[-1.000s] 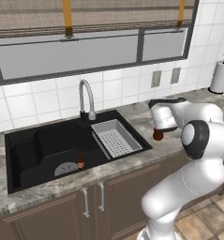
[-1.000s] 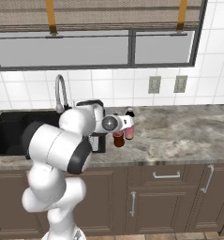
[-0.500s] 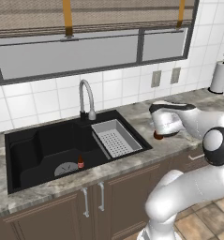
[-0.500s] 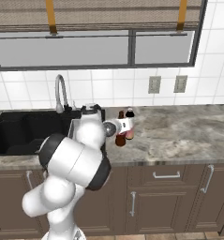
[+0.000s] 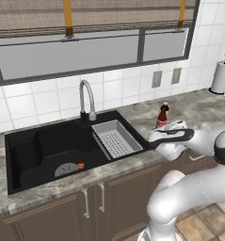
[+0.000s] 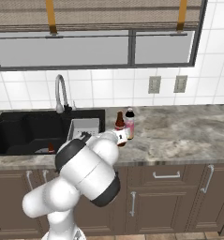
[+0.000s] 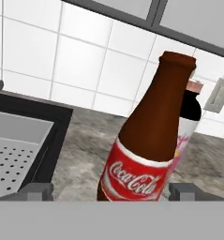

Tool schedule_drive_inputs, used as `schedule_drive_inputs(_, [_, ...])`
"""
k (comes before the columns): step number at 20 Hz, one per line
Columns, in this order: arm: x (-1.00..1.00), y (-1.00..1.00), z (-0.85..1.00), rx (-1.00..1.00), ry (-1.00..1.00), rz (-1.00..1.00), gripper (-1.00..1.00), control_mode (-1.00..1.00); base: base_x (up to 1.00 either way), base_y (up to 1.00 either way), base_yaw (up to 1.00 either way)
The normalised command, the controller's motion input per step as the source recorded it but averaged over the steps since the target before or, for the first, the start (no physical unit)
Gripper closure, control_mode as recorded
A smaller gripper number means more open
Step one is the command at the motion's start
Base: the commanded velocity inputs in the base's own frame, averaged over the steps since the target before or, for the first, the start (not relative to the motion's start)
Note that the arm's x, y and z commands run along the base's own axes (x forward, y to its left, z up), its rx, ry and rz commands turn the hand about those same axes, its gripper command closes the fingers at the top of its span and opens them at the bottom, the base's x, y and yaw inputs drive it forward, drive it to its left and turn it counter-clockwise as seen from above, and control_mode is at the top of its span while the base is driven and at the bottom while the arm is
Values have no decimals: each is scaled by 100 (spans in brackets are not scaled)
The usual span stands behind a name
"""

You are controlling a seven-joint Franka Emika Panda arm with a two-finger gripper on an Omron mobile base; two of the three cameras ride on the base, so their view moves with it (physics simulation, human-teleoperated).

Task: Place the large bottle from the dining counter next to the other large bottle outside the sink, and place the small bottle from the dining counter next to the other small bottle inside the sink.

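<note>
Bottles are standing side by side on the counter (image 6: 179,136) just right of the sink (image 5: 43,150): the large bottle (image 7: 148,145), brown with a red Coca-Cola label, and right behind it a second dark bottle (image 7: 190,115) with a pinkish label and cap. The hand view is showing the two so close that they are overlapping, and I cannot tell whether they are touching; the right base view is setting them apart as a brown one at the left (image 6: 119,126) and a black-topped, pink-labelled one at the right (image 6: 129,123). The left base view is giving one red-labelled bottle (image 5: 162,117) rising just behind the white arm. The hand (image 7: 111,191) is sitting low in front of the large bottle with its fingertips (image 7: 36,191) standing wide to either side of the base, not pressing on it as far as I can see. The left base view is also looking down into the black basin, where a small bottle (image 5: 81,162) is standing upright near the front wall, left of the grey perforated tray (image 5: 115,137) and below the chrome tap (image 5: 87,99). In the right base view that small bottle (image 6: 51,147) is peeking over the basin's front edge.
</note>
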Motion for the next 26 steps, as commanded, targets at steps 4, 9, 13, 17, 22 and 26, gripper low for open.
schedule_drive_inputs(4, [-21, 0, 49, 0, -7, 0, -100, -100, 0, 0, 0])
schedule_drive_inputs(9, [1, 0, 75, 0, -1, 0, -100, -100, 0, 0, 0])
schedule_drive_inputs(13, [42, 0, 78, 0, 10, -3, -100, -100, 0, 0, 0])
schedule_drive_inputs(17, [49, 0, 72, 0, 23, -8, -100, -100, 0, 0, 0])
schedule_drive_inputs(22, [36, 6, 47, 0, 34, -13, -100, -100, 0, 0, 0])
schedule_drive_inputs(26, [16, 23, 9, 0, 44, -14, -100, -100, 0, 0, 0])
